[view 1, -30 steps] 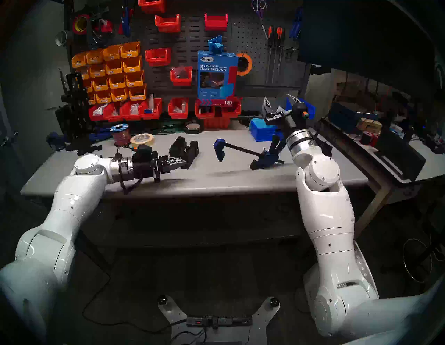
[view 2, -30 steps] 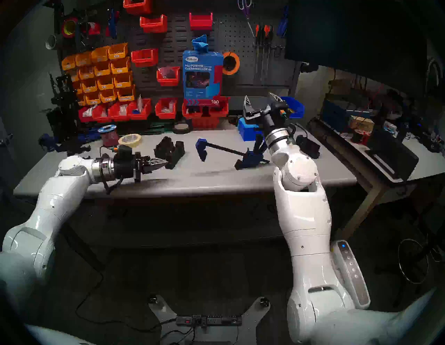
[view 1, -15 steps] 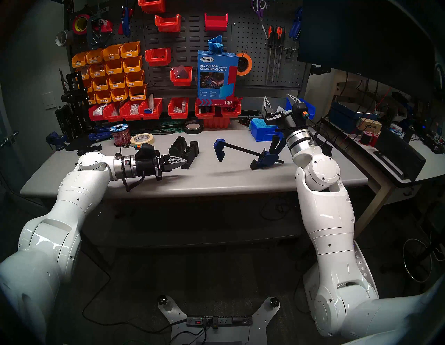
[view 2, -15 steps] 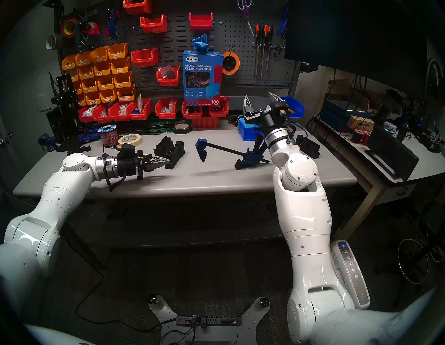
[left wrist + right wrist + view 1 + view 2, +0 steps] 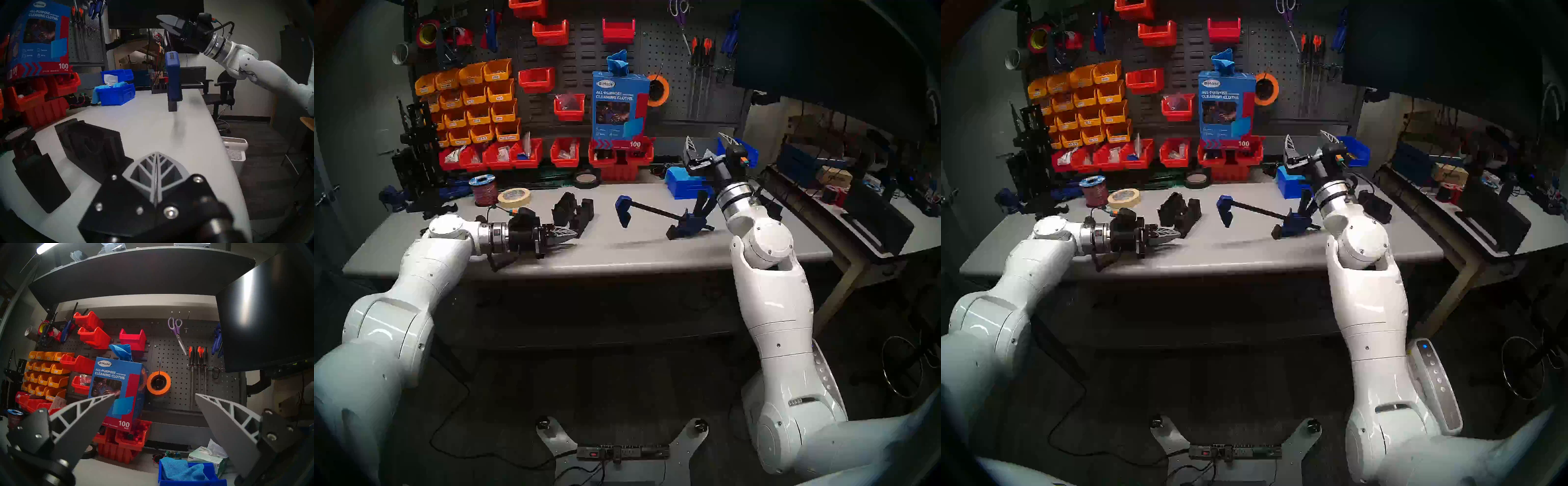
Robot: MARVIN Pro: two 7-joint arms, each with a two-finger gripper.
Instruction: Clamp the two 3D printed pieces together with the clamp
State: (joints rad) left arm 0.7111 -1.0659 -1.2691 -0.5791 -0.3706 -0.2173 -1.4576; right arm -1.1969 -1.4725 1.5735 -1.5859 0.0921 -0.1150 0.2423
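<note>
Left pincer point(image 5: 569, 235): closed, empty, low beside the pieces point(image 5: 573, 212), likely to nudge them together.
Right pincer point(image 5: 155, 402): open, raised above the clamp point(image 5: 663, 217), empty.

**Hidden and cropped regions**

We see the right arm covering the clamp point(image 5: 660, 215) handle's far end. The left pincer point(image 5: 572, 234) overlaps the 3D printed pieces point(image 5: 573, 212). Bin labels are blurred beyond reading.

We see our left gripper point(image 5: 573, 235) closed, low beside the two pieces point(image 5: 573, 212). The clamp point(image 5: 663, 217) lies mid-table. Our right gripper point(image 5: 709, 142) is raised, fingers apart.
</note>
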